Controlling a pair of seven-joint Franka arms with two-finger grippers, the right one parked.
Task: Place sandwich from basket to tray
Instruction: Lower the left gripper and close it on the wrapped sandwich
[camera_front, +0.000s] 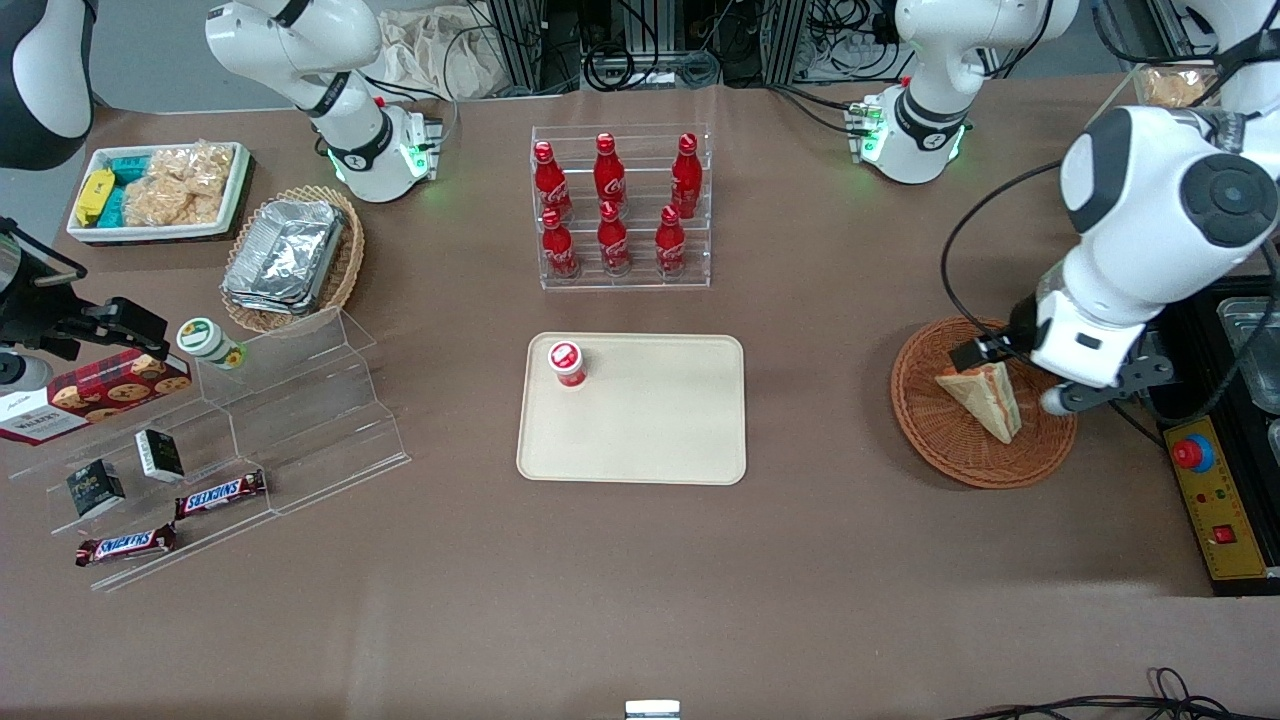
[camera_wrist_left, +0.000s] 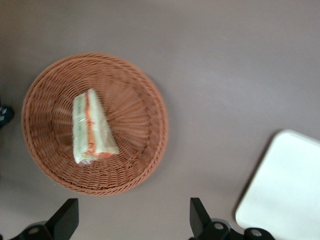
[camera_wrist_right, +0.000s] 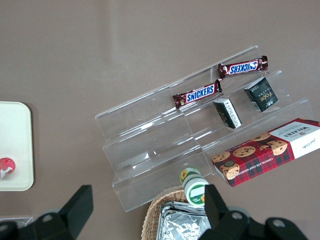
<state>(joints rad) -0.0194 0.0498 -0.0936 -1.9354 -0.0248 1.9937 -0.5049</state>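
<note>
The sandwich, a pale bread wedge with red and green filling, lies in the round reddish-brown wicker basket toward the working arm's end of the table. My left gripper hovers above the basket, open and empty. In the left wrist view the sandwich rests in the basket, and the open gripper holds nothing, with bare table between its fingertips. The beige tray lies mid-table; its corner also shows in the left wrist view.
A small red-capped cup stands on the tray. A clear rack of red cola bottles stands farther from the camera than the tray. A control box with a red button lies beside the basket. Snack shelves stand toward the parked arm's end.
</note>
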